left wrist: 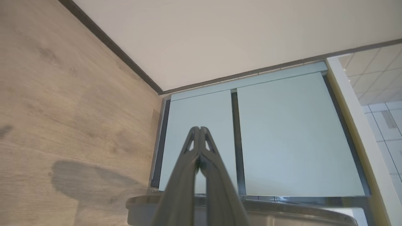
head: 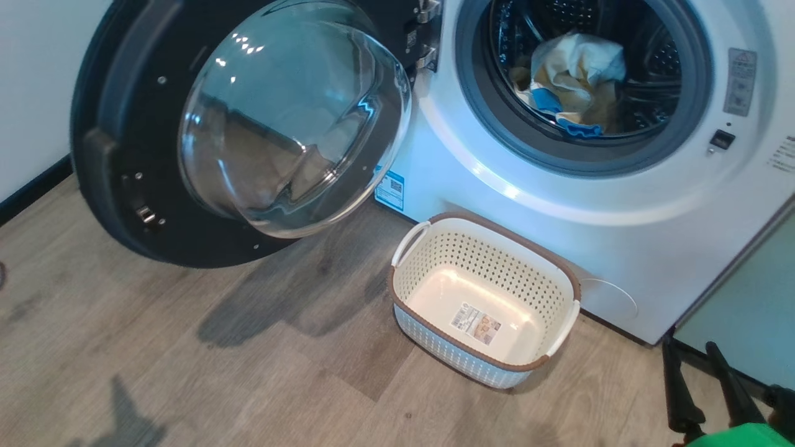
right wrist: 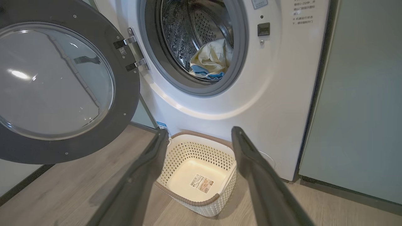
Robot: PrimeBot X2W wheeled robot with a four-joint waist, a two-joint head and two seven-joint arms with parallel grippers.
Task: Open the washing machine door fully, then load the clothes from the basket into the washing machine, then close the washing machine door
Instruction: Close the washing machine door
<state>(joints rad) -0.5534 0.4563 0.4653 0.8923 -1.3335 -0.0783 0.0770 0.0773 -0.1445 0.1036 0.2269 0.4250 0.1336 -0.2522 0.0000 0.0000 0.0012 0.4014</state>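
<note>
The washing machine door (head: 124,155) stands swung wide open to the left, its clear glass bowl (head: 292,118) bulging toward me. The clothes (head: 574,81), pale yellow with blue patches, lie inside the steel drum of the white washing machine (head: 559,205). On the floor before it sits the basket (head: 472,261), holding nothing but its label sticker. My right gripper (head: 688,346) hangs open at the lower right, back from the basket (right wrist: 201,147); its view also takes in the clothes (right wrist: 210,61) and the door (right wrist: 59,81). My left gripper (left wrist: 199,128) is shut on nothing, facing away.
A pale green cabinet (head: 745,310) adjoins the washer's right side. My left gripper points at more pale green cabinet doors (left wrist: 282,135) below a white wall. A dark skirting board (head: 31,192) runs along the left wall. Wood floor (head: 186,372) stretches left of the basket.
</note>
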